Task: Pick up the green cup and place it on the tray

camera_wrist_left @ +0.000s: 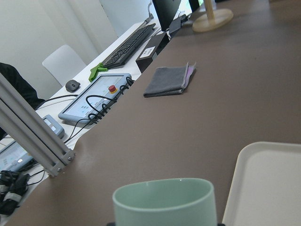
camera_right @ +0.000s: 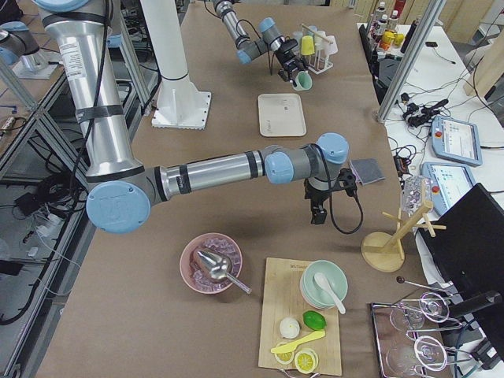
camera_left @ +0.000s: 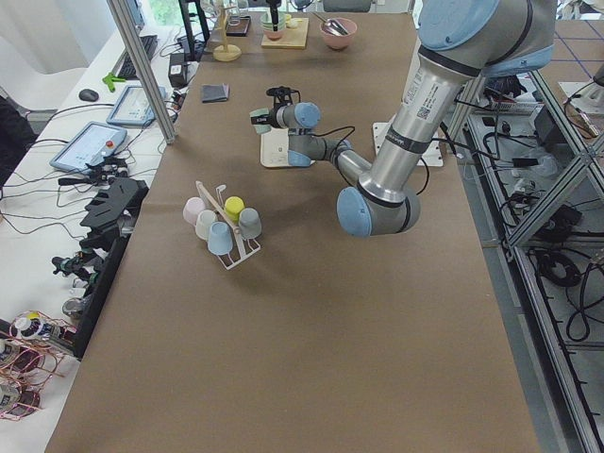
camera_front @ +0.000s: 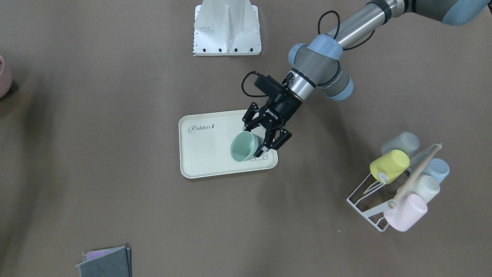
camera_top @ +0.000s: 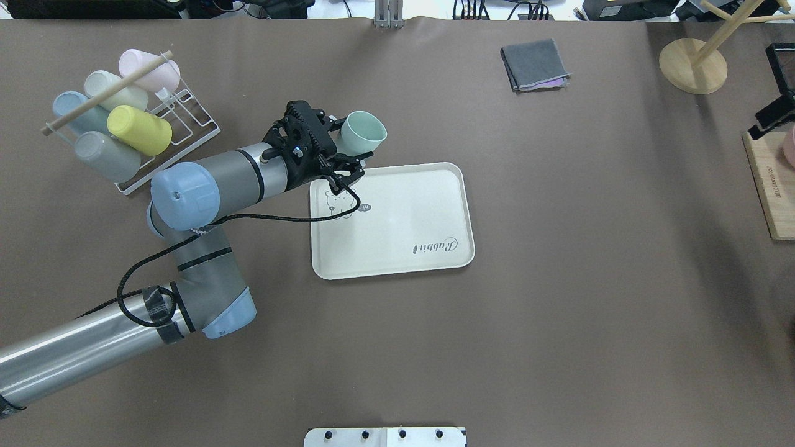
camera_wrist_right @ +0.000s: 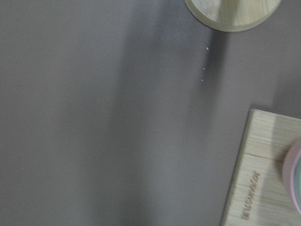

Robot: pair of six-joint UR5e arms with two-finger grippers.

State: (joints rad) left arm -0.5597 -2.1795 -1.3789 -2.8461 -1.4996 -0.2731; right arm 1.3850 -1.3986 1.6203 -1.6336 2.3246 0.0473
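My left gripper (camera_front: 258,143) is shut on the pale mint-green cup (camera_front: 243,146), gripping it around the outside near the base. It holds the cup tilted in the air over the corner of the cream "Rabbit" tray (camera_front: 207,154) that bears the bunny drawing. In the overhead view the gripper (camera_top: 340,149) and cup (camera_top: 364,131) sit at the tray's (camera_top: 404,217) far left corner. The left wrist view shows the cup's rim (camera_wrist_left: 164,201) beside the tray's edge (camera_wrist_left: 268,183). My right gripper (camera_right: 317,211) hangs near the wooden stand; it is open.
A wire rack (camera_top: 186,124) with a yellow cup (camera_top: 139,130) and several pale cups stands left of the tray. A folded grey cloth (camera_top: 534,64), a wooden stand (camera_top: 692,62) and a wooden board (camera_top: 770,186) lie to the right.
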